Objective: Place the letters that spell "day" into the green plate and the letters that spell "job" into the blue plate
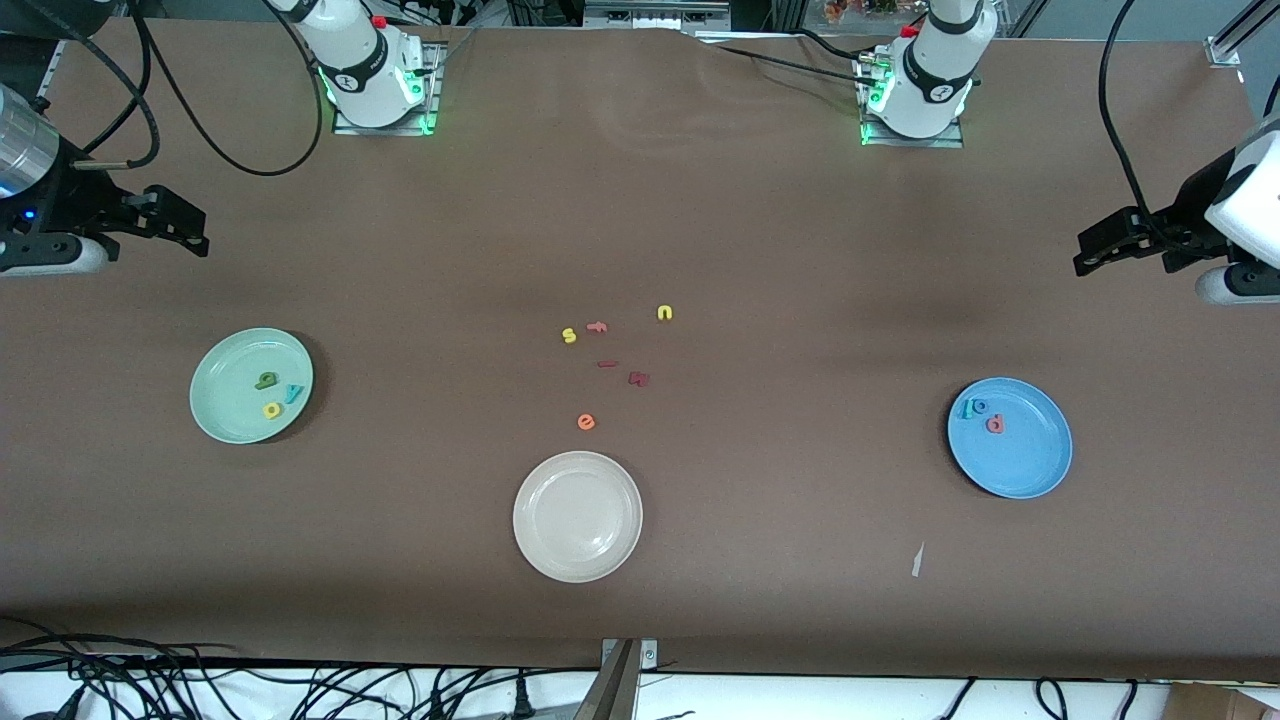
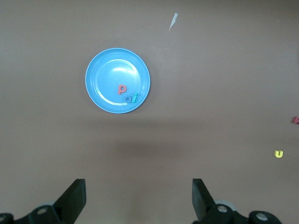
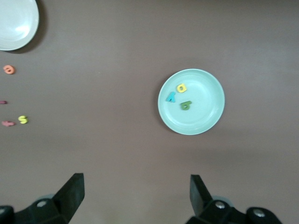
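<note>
The pale green plate [image 1: 225,415] lies toward the right arm's end of the table. In it are a dark green letter [image 1: 267,380], a teal "y" [image 1: 292,393] and a yellow letter [image 1: 272,410]. The blue plate [image 1: 1030,460] lies toward the left arm's end and holds a blue "o" [image 1: 979,406], a teal "j" [image 1: 966,409] and a salmon letter [image 1: 994,424]. My right gripper [image 1: 195,228] hangs open and empty over bare table, with the green plate [image 3: 205,107] in its wrist view. My left gripper [image 1: 1085,255] hangs open and empty over bare table, looking at the blue plate [image 2: 105,70].
A cream-white plate [image 1: 577,516] sits nearest the front camera at mid-table. Loose letters lie farther from the camera than it: an orange "e" [image 1: 586,422], a yellow "s" [image 1: 569,335], a pink-red letter, a yellow "n" [image 1: 665,313] and two dark red pieces [image 1: 639,378]. A white scrap [image 1: 917,560] lies near the blue plate.
</note>
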Tool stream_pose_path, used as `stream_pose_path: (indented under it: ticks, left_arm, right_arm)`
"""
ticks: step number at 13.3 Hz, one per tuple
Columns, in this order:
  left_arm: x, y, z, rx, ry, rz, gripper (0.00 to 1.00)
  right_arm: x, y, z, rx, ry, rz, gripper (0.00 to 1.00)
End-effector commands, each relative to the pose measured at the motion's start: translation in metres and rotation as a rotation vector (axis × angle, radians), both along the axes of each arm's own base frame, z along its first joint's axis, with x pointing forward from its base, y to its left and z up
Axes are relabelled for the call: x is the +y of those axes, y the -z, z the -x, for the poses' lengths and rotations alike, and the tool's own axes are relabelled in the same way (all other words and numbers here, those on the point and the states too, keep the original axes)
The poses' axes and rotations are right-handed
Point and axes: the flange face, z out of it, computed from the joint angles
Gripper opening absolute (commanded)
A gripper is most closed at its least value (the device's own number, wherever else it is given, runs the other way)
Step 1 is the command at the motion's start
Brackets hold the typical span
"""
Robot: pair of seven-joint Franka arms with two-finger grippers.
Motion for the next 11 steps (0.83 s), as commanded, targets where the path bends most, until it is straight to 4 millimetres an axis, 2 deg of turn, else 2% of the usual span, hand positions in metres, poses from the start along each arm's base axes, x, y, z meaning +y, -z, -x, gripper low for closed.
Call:
stream_pose_path:
  ticks: [1,11]
  left_arm:
    - [0.0,-0.002,0.0,0.005,0.001,-0.033,1.0]
    - [0.002,-0.002,0.0,0.005,-0.002,-0.033,1.0]
  right_arm:
    - [-0.006,-0.001,0.008,0.01,0.04,-0.065,1.0]
    - [0.002,0.01,0.006,0.06,0.028,-0.049,1.0]
